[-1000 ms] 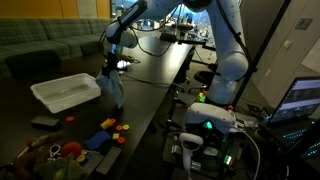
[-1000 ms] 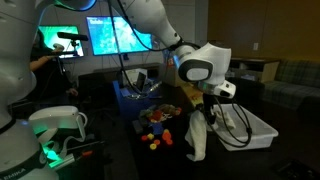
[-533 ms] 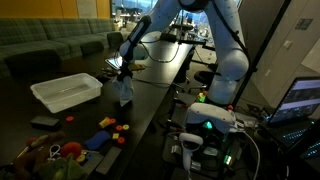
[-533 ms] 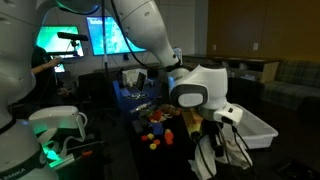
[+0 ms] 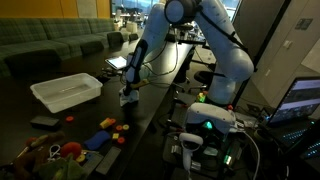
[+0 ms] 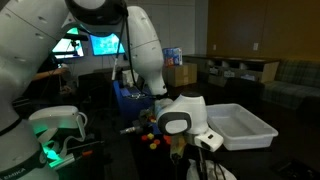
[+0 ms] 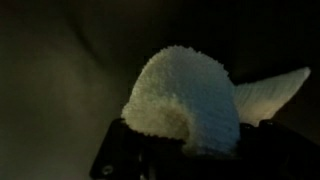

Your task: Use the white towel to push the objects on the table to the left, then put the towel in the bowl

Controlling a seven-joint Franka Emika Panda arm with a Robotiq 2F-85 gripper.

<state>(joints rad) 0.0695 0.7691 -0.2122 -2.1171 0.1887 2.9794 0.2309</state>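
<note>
Evidently the claw (image 5: 129, 88) clamps the white towel (image 7: 185, 95) low over the bench (image 5: 155, 97), presumably to sweep the toy pieces (image 5: 110, 127).

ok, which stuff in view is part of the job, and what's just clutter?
Job: towel in the shut gripper, toys, table, white tray.
Lying about: flat dark device, sofa, laptop screen.

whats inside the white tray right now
Nothing visible in both exterior views; the white tray looks empty. Its near wall hides a strip of the tray's bottom. The white towel is in the gripper, outside it.
</note>
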